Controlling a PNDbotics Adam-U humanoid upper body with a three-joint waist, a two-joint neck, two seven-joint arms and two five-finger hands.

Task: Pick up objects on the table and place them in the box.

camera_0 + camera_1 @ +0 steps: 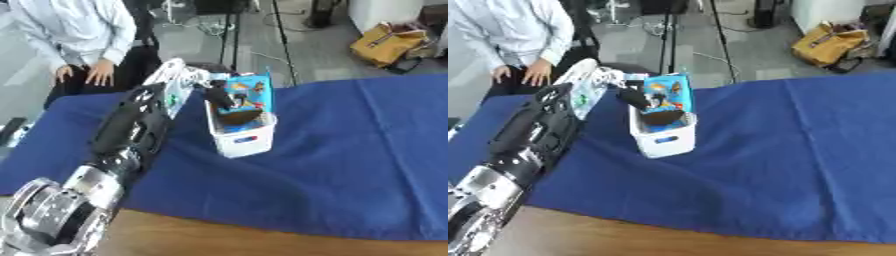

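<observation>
The white box (243,141) stood upright on the blue-clothed surface (350,165), a handle slot in its near wall. Inside it a blue, picture-printed packet (251,92) stood on end against the far side, with dark things beside it that could not be made out. The left hand (186,80) reached in just left of the box's far rim, its dark fingers (219,97) extending over the box; whether they were apart or clamped, I could not tell.

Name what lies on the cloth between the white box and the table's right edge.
Nothing: right of the box the blue cloth runs bare to the edge, as both eye views show.
</observation>
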